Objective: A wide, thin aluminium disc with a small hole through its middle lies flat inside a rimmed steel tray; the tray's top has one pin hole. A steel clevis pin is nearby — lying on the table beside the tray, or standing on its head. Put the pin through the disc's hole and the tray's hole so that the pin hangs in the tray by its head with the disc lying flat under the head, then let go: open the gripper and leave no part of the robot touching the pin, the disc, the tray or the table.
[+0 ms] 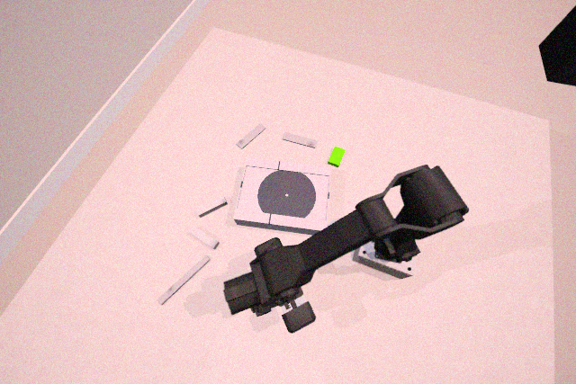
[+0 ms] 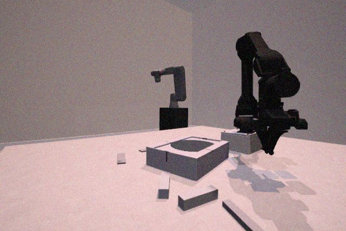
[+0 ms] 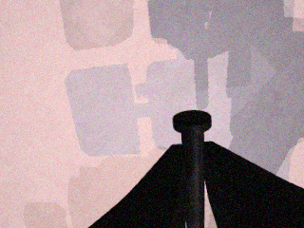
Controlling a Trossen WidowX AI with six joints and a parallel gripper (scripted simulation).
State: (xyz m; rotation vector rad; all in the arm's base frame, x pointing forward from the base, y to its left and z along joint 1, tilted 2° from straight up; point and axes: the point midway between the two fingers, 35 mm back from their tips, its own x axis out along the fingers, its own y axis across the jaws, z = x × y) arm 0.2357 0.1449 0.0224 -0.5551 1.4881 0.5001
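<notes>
Pale worktop (image 1: pixel 153 175) (image 2: pixel 70 183) carries the tray (image 1: pixel 320 193) (image 2: pixel 170 161), its disc (image 1: pixel 286 184) (image 2: pixel 191 145) unpinned. Gripper (image 2: pixel 268 152) (image 3: pixel 192 154), nearly closed, grips the pin (image 3: pixel 192 123); insertion and release remain.

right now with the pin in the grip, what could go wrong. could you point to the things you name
The gripper (image 2: pixel 269 152) (image 3: pixel 192 154) pinches the pin (image 3: pixel 192 176) by its shaft with the head down, so the head might touch the disc (image 1: pixel 286 208) (image 2: pixel 191 146) before the shaft can enter. The disc's hole is small, so a slight misalignment could leave the pin's head pressing on the disc. The tray's rim (image 1: pixel 320 181) could catch the gripper on the way in.
</notes>
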